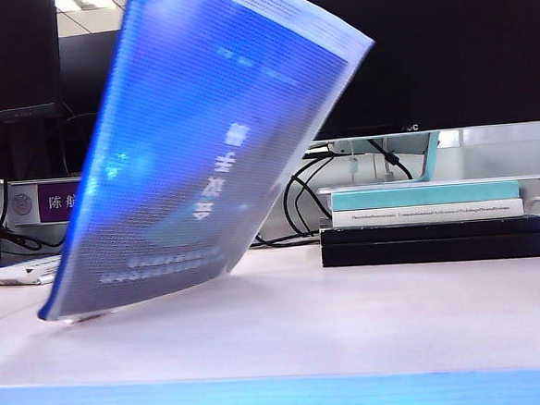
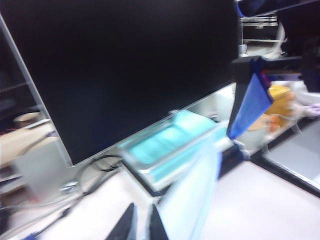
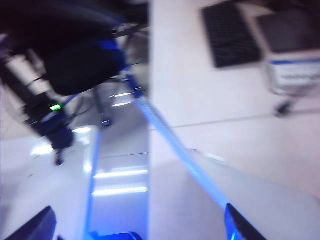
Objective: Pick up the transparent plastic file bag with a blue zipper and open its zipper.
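Left wrist view shows the left gripper (image 2: 141, 225) pinched shut on the transparent plastic file bag (image 2: 192, 192), which rises from its dark fingers. The right gripper (image 3: 137, 222) is spread wide, holding nothing, the bag's edge (image 3: 175, 145) running between its fingertips. Seen from outside, the bag (image 1: 210, 142) stands tilted, its lower corner on the table (image 1: 352, 317); stacked books (image 1: 433, 221) lie well apart to the right.

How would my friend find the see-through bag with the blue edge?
Look at the white table in front of the big dark screen. On its left side the transparent plastic file bag stands tilted, one corner touching the tabletop. Unlike the stacked books lying flat to the right, it is meshy, whitish and blue-edged.
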